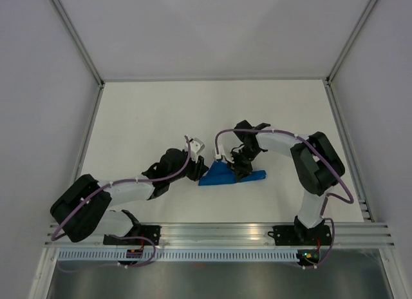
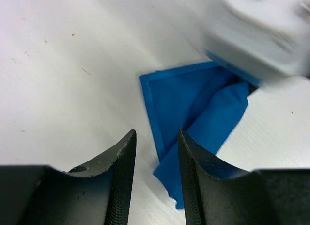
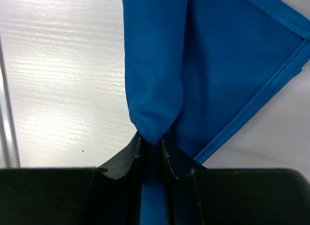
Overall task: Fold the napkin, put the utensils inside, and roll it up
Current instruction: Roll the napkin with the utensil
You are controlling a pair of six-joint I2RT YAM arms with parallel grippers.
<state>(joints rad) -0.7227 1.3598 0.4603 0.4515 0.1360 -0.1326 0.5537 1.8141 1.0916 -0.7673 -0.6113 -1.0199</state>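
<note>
The blue napkin (image 1: 225, 176) lies bunched and partly folded at the table's middle. My right gripper (image 1: 239, 165) is shut on a fold of it; in the right wrist view the cloth (image 3: 193, 65) is pinched between the black fingers (image 3: 126, 157). My left gripper (image 1: 198, 158) is open and empty just left of the napkin; in the left wrist view its fingertips (image 2: 127, 152) frame the napkin's near corner (image 2: 193, 113) without holding it. No utensils show in any view.
The white table (image 1: 161, 118) is bounded by metal frame rails (image 1: 84, 138) and grey walls. The right arm's white body (image 2: 261, 36) hangs over the napkin in the left wrist view.
</note>
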